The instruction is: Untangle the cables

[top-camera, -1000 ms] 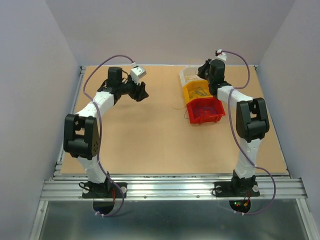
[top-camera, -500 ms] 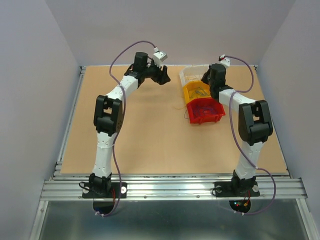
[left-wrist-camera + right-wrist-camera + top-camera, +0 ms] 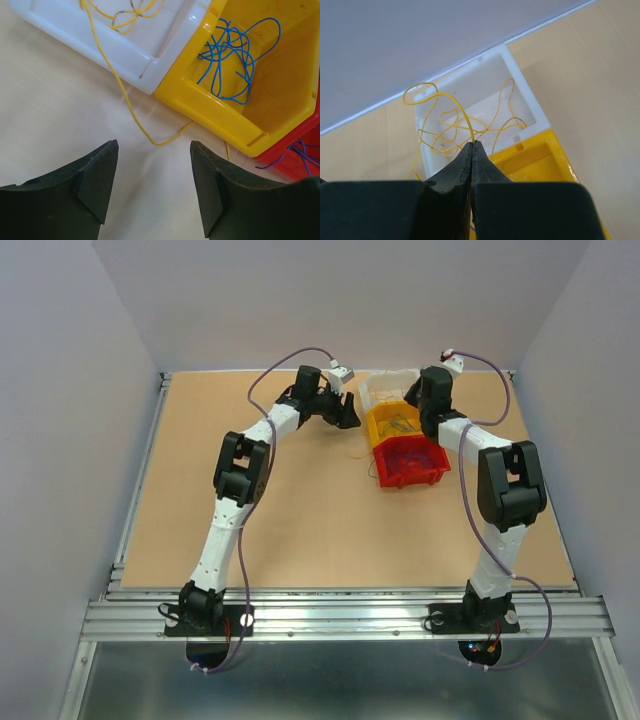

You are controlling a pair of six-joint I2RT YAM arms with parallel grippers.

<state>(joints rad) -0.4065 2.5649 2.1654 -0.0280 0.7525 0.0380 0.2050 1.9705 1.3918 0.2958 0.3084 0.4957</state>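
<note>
Up at the far right of the table sit three bins in a row: white bin, yellow bin, red bin. By the look of it the sorting is mostly done, since the cables are already split up by bin.

The left gripper hovers wide open over bare table just beside the white and yellow bins, holding nothing. The right gripper is pinched closed on a yellow cable, above the white bin.

Most of the yellow stuff is loosely piled in the white bin, and a blue cable is bunched up in the yellow bin. A bit of blue-purple wire shows in the red one.

What's left, probably: one yellow strand trails over the white bin's wall onto the table and runs up against the yellow bin. That needs untangling.
</note>
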